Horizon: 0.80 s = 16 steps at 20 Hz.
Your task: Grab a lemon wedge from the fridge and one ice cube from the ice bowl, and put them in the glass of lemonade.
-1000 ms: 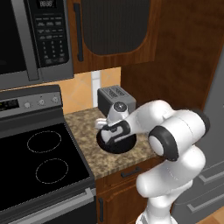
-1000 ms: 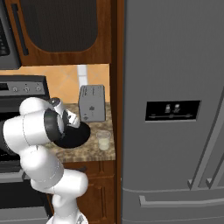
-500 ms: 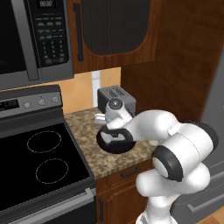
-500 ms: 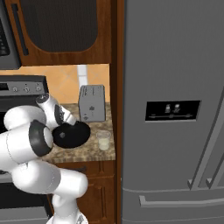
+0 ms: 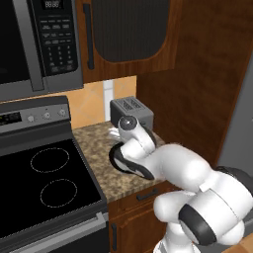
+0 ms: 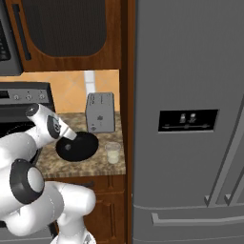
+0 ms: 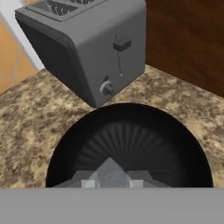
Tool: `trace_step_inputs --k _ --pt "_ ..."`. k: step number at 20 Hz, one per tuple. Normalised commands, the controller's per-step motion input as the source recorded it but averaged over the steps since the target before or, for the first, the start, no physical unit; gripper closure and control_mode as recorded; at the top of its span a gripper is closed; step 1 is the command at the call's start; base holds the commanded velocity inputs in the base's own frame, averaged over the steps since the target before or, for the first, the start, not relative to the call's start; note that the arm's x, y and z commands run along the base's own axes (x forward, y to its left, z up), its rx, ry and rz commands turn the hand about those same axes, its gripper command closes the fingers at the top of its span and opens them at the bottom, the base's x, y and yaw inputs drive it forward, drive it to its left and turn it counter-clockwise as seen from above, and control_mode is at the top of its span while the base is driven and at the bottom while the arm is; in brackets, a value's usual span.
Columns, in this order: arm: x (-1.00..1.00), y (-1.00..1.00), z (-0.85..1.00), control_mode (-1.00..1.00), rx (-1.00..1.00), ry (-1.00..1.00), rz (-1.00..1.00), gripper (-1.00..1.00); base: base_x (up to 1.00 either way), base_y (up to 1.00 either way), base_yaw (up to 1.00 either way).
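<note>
The ice bowl (image 6: 77, 146) is seen on the speckled counter (image 7: 26, 127), just in front of the toaster (image 6: 100, 112), with the glass of lemonade (image 6: 113, 152) standing just beside the bowl on the side toward the fridge (image 6: 190, 119). The gripper (image 7: 112, 180) is held low over the bowl, and in the hand view a pale, angular piece – judged to be an ice cube (image 7: 109, 173) – is seen right at the fingertips. The jaws are nearly closed, apparently pinched on that cube, though actual contact cannot be confirmed from these pictures.

An ice cube is expected to be light, hard and very slippery; it is best taken across two flat opposite faces, squarely, so that it is not squirted out sideways. A firm pinch is judged safe – brittleness is of little concern. The glass is likely light and easily tipped, so the cube should be released low over its mouth, not dropped from height.

No lemon wedge can be made out; the fridge beside the counter is seen with its doors shut.
</note>
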Motion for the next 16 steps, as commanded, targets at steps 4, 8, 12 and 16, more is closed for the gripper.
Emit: trace_step_inputs --k 4,8,12,16 --pt "-0.27 -0.27 0.27 -1.0 0.0 -0.02 -0.21 1.0 0.0 0.0 0.0" --pt "-0.19 -0.29 0.26 -1.0 0.0 0.0 -0.22 1.0 0.0 0.0 0.0" --pt "-0.17 -0.33 0.19 -1.0 0.0 -0.02 -0.21 1.0 0.0 0.0 0.0" --pt "-0.14 -0.37 0.14 -1.0 0.0 -0.04 -0.2 1.0 0.0 0.0 0.0"
